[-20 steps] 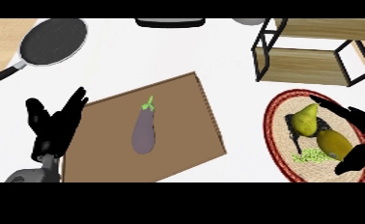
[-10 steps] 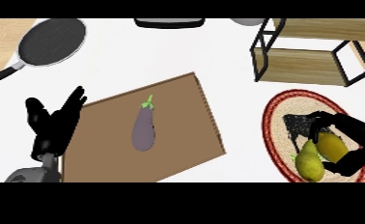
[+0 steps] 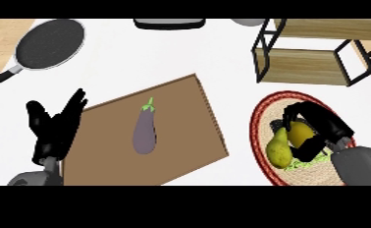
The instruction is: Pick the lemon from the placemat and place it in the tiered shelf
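In the head view, the right robot hand (image 3: 319,126) is curling its fingers around the lemon (image 3: 301,132), gripping it over the round woven placemat (image 3: 262,124) with the red rim at the right side of the white tabletop (image 3: 145,60). A yellow-green pear (image 3: 278,146) is lying just beside the lemon, touching it on the left, with a patch of something green showing beneath the two fruits. The tiered shelf (image 3: 304,50), a black wire frame with wooden boards, is standing beyond the placemat near the top right corner. The left robot hand (image 3: 54,126) is resting spread, fingers up, at the left edge of the brown cutting board (image 3: 188,124). A purple eggplant (image 3: 145,131) is lying on that board. A dark frying pan (image 3: 49,42) is sitting at the upper left.
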Robot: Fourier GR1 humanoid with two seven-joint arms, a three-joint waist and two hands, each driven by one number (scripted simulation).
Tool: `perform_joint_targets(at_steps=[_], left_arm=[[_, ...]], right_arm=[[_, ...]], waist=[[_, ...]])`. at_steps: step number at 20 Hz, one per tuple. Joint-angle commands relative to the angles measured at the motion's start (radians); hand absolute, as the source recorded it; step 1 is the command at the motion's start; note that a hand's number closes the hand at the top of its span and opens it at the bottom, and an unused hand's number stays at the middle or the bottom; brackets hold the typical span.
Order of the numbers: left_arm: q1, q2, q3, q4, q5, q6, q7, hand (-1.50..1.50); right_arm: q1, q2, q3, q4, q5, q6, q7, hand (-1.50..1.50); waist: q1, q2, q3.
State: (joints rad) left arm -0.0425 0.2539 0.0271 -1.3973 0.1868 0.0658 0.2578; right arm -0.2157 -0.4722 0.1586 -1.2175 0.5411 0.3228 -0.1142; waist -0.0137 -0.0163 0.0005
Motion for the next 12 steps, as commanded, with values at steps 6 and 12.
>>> perform_joint_targets(at_steps=[6, 12], left_arm=[[0.021, 0.003, 0.015, 0.046, 0.017, -0.023, 0.037, 0.0], [0.021, -0.028, -0.007, 0.019, -0.006, 0.007, 0.043, 0.0]], right_arm=[[0.011, 0.094, -0.067, -0.541, -0.058, -0.025, 0.377, 1.5], [-0.058, 0.103, -0.144, -0.875, -0.067, -0.019, 0.666, 1.5]], waist=[[-0.02, 0.004, -0.003], [-0.021, 0.002, -0.003]])
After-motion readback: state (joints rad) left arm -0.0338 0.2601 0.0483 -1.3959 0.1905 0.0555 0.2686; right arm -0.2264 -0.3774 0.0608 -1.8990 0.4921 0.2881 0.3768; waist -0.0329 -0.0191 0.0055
